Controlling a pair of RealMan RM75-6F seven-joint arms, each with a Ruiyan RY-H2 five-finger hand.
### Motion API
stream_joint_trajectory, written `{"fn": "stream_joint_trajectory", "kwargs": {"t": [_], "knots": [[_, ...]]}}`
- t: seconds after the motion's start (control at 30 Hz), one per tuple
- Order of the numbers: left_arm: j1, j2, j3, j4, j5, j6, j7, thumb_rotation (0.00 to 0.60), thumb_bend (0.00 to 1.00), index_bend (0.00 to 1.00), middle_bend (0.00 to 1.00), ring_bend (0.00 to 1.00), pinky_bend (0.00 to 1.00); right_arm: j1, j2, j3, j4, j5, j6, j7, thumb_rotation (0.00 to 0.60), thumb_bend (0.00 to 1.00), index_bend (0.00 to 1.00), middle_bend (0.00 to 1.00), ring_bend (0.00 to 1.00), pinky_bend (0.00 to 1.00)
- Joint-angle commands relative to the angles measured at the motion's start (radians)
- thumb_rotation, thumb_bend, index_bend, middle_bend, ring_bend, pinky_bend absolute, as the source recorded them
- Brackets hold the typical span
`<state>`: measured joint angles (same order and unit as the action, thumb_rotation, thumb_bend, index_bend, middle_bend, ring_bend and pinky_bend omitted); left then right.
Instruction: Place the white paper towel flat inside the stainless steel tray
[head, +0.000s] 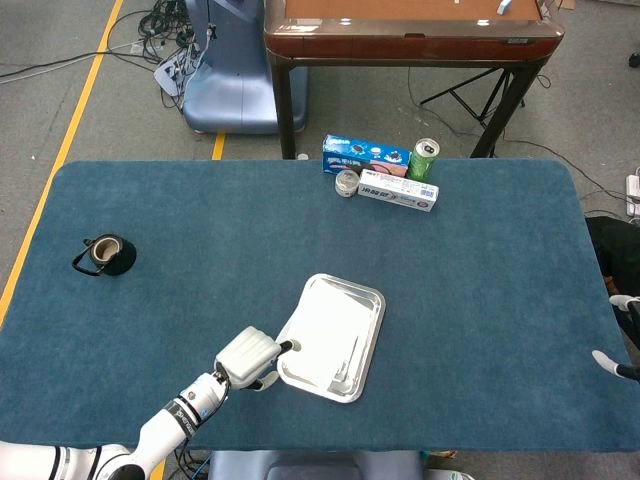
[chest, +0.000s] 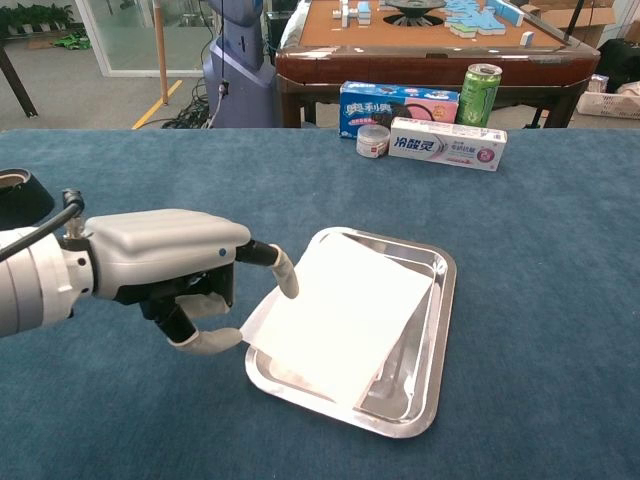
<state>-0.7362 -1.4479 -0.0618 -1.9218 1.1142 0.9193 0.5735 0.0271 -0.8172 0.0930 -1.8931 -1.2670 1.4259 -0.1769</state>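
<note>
I see the blue table (head: 480, 300) filling most of the head view, and near its front middle sits the stainless steel tray (chest: 440, 300), tilted so its long axis runs toward one o'clock. The white paper towel (chest: 345, 310) lies in the tray, covering most of the floor, with its left corner overhanging the tray's rim at nine o'clock.

My left hand (chest: 165, 265) hovers just beside that corner, at nine o'clock from the tray. Its fingers are apart and hold nothing: one fingertip (chest: 287, 281) points at the towel's edge, the thumb curls below, and I cannot tell whether either touches the paper.

My right hand (head: 618, 340) shows only as pale tips at the table's three o'clock edge; how its fingers lie I cannot tell.

At twelve o'clock from the tray, near the far edge, I see a blue snack box (chest: 398, 108), a toothpaste box (chest: 447, 144), a green can (chest: 480, 94) and a small jar (chest: 373, 140). At ten o'clock sits a black holder (head: 103, 256).
</note>
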Motion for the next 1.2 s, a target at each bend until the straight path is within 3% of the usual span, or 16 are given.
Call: {"fn": "stream_joint_trajectory", "kwargs": {"t": [0.03,0.3,0.7,1.2], "knots": [[0.004,0.014,0.000,0.021,0.016,-0.019,-0.082,0.600,0.38,0.26,0.94,0.82,0.92,-0.002,0.008,-0.002,-0.011,0.007,0.001,-0.001,0.600,0.12,0.29,0.34,0.25,0.41],[0.019,0.033,0.017,0.070,0.071,0.004,-0.135,0.600,0.38,0.26,0.94,0.81,0.92,-0.014,0.040,-0.009,-0.037,-0.017,0.013,0.038,0.600,0.12,0.29,0.34,0.25,0.41],[0.021,-0.009,0.076,0.074,0.108,0.023,-0.041,0.600,0.38,0.26,0.94,0.81,0.92,-0.035,0.076,-0.035,-0.075,-0.107,0.041,0.094,0.600,0.12,0.29,0.34,0.25,0.41],[-0.016,-0.080,0.079,0.090,0.066,0.025,0.108,0.600,0.39,0.23,0.95,0.82,0.92,-0.051,0.081,-0.040,-0.081,-0.148,0.084,0.124,0.600,0.12,0.30,0.34,0.25,0.41]]}}
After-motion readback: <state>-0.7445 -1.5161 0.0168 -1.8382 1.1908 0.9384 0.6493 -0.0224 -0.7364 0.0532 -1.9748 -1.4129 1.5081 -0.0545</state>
